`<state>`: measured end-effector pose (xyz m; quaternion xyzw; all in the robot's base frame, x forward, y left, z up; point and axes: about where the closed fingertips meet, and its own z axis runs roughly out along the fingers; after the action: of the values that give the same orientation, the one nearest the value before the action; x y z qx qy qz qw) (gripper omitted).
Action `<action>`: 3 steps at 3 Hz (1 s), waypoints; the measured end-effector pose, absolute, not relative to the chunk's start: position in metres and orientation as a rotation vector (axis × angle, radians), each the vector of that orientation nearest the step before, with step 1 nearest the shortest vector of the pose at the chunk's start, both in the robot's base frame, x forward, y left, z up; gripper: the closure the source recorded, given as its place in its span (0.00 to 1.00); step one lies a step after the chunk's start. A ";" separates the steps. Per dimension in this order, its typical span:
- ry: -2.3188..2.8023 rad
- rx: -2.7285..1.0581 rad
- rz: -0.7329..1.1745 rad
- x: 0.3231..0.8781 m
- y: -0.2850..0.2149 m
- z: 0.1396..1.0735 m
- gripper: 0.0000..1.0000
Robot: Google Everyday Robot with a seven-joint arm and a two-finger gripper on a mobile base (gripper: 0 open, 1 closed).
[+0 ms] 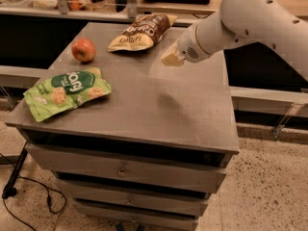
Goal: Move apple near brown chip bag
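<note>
On the bench (159, 109), counted: 1 apple (83, 50), 2 snack bags, nothing else on the top.

- Apple is rolling left at the left-rear of the bench, on its own. It's near the brown chip bag (143, 31) but not touching it; bare bench shows between them. Apple is to the left of that bag and slightly nearer the front.
- Brown chip bag lies flat at the rear edge, about mid-width, with its tan lettered end pointing front-left toward the apple.
- Green bag (67, 91) lies flat at the left-front, in front of the apple and well apart from the brown one.
- 1 white arm (250, 18) comes in from the right. Its hand (172, 57) hovers above the bench just right of the brown chip bag, clear of the apple.
- Hand state: can't tell whether it's open or closed from where I stand. It has hold of neither the apple nor a bag.
- Below the top: 3 drawer fronts (120, 170), stacked.
- 1 black cable (33, 198) runs across the floor at the left.
</note>
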<state>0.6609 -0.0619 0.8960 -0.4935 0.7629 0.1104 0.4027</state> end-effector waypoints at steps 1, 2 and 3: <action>1.927 -1.250 0.281 0.661 -0.060 0.895 0.61; 1.927 -1.254 0.284 0.661 -0.058 0.894 0.38; 1.926 -1.257 0.286 0.660 -0.056 0.893 0.15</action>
<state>0.6604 -0.0564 0.8932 -0.4970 0.7616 0.1131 0.4002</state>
